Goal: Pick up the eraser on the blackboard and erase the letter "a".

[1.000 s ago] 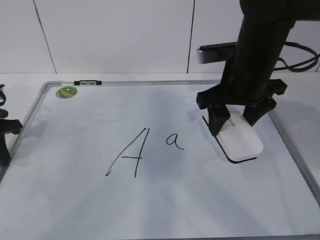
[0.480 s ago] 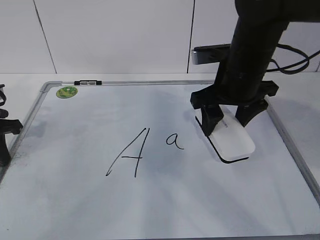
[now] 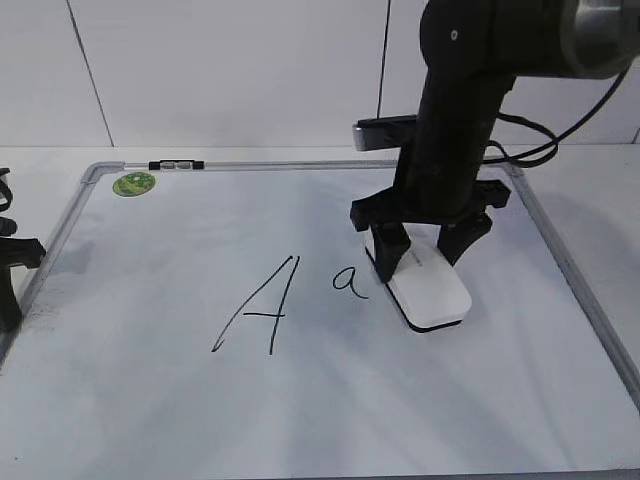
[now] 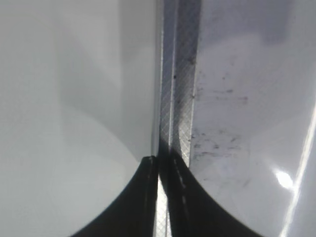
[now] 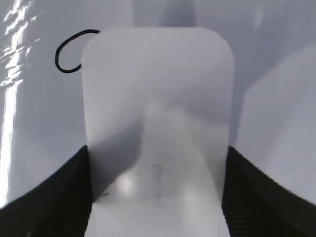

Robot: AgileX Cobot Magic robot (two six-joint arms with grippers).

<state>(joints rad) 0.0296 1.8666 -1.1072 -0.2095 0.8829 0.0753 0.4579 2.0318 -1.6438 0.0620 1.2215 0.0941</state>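
While the right gripper (image 3: 424,252) is clamping the eraser (image 3: 428,292) on the blackboard (image 3: 330,410), the letter "a" (image 3: 349,282) is sitting just off its left corner, with the capital A (image 3: 258,310) lying beyond. Overshooting sideways risks smearing that A. Nothing is blocking the path. The left gripper (image 4: 160,197) is pinching shut at the frame (image 4: 178,89).

Bright even light; wrist views blurred; glare streaks on blackboard (image 5: 15,29).

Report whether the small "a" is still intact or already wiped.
Intact. The letter "a" shows a full black outline; the eraser, held by the right gripper, sits just beside it on the blackboard.
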